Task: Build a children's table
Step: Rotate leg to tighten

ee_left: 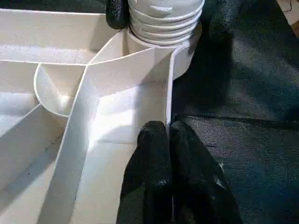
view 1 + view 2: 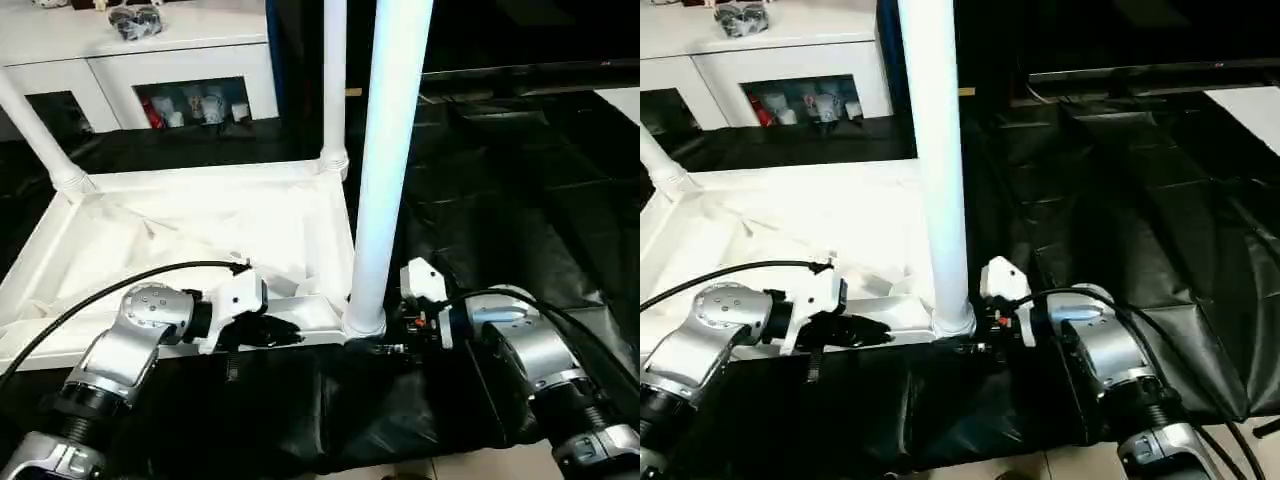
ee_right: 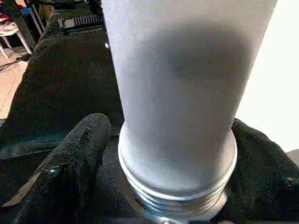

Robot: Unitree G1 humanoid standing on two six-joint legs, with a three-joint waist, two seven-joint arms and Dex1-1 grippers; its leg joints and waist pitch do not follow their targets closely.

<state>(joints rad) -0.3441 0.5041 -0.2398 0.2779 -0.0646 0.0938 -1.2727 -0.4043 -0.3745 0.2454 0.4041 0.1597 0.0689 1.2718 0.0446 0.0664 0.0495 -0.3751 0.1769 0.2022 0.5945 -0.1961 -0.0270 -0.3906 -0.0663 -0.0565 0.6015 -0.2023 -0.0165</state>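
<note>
My left gripper (image 1: 169,140) pinches the tabletop (image 2: 200,230) rim beside the leg (image 2: 385,180), my right gripper (image 3: 168,154) clasps that light, stiff, slippery leg low, near its socket.

head stereo downward, wrists close on leg (image 3: 177,93)

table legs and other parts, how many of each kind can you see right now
long white tapered tube legs standing in corner sockets: 3 (near, far right, far left)
white plastic rectangular tabletop, ribbed underside up: 1
robot grippers: 2 (left, right)
total: 6
</note>
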